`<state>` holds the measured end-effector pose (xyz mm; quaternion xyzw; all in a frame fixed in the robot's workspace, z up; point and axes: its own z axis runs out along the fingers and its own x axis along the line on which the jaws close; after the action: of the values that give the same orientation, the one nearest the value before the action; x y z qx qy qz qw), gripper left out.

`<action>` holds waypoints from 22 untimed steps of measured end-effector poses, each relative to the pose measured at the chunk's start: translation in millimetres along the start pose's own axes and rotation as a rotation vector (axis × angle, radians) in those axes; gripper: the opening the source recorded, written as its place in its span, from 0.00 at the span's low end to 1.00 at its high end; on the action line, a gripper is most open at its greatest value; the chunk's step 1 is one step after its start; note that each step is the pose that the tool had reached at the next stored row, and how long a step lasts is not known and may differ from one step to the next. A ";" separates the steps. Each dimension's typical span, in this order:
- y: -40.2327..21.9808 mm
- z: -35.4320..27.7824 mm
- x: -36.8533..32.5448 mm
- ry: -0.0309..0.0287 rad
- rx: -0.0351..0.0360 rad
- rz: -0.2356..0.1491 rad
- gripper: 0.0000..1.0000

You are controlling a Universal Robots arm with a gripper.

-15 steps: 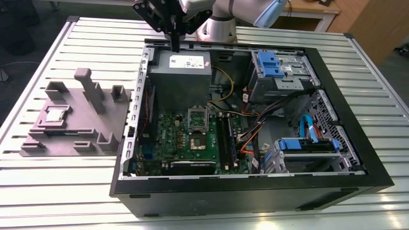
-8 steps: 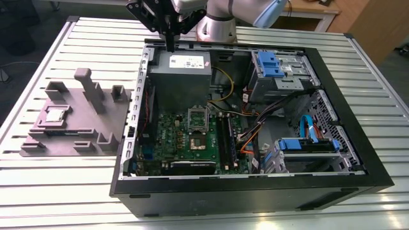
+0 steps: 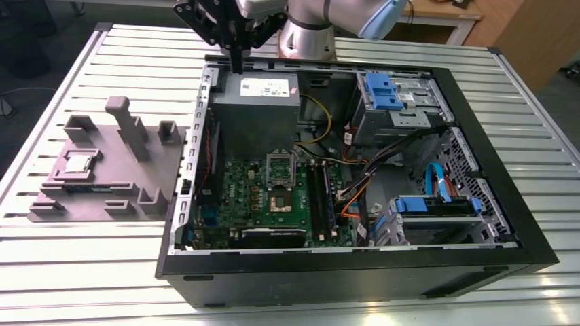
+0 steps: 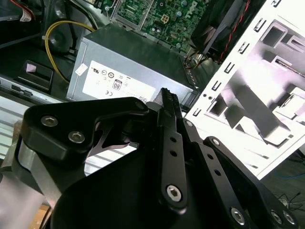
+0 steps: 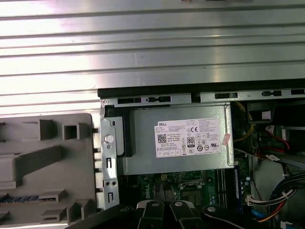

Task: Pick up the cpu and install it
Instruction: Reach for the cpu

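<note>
The cpu (image 3: pixel 80 163), a small silvery square chip, lies in a recess of the grey fixture (image 3: pixel 100 193) on the table, at the exterior view's left of the open computer case (image 3: pixel 363 272). Inside the case the green motherboard (image 3: pixel 244 204) shows its socket (image 3: pixel 282 198) with the metal frame (image 3: pixel 279 166) swung up. My gripper (image 3: pixel 238 65) hangs over the case's far rim, above the grey power supply box (image 3: pixel 255 102), far from the cpu. Its fingers (image 4: pixel 167 98) are shut together with nothing between them.
Blue drive brackets (image 3: pixel 385 92) and cable bundles (image 3: pixel 381 170) fill the case's side at the exterior view's right. Upright posts (image 3: pixel 122 119) rise from the fixture. The ribbed metal table (image 3: pixel 91 272) surrounds the case. The fixture (image 5: pixel 43 162) lies beside the case wall in the first wrist view.
</note>
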<state>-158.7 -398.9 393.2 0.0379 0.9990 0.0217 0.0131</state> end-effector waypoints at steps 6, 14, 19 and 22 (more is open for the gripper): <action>-0.2 0.0 2.3 0.0000 0.0000 0.000 0.10; -0.4 -0.1 4.8 0.0000 0.0000 0.000 0.10; -0.4 -0.1 5.7 0.0000 -0.0001 0.000 0.10; -0.5 -0.1 6.2 0.0000 -0.0001 0.000 0.10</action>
<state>-164.9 -398.9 393.0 0.0379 0.9990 0.0217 0.0131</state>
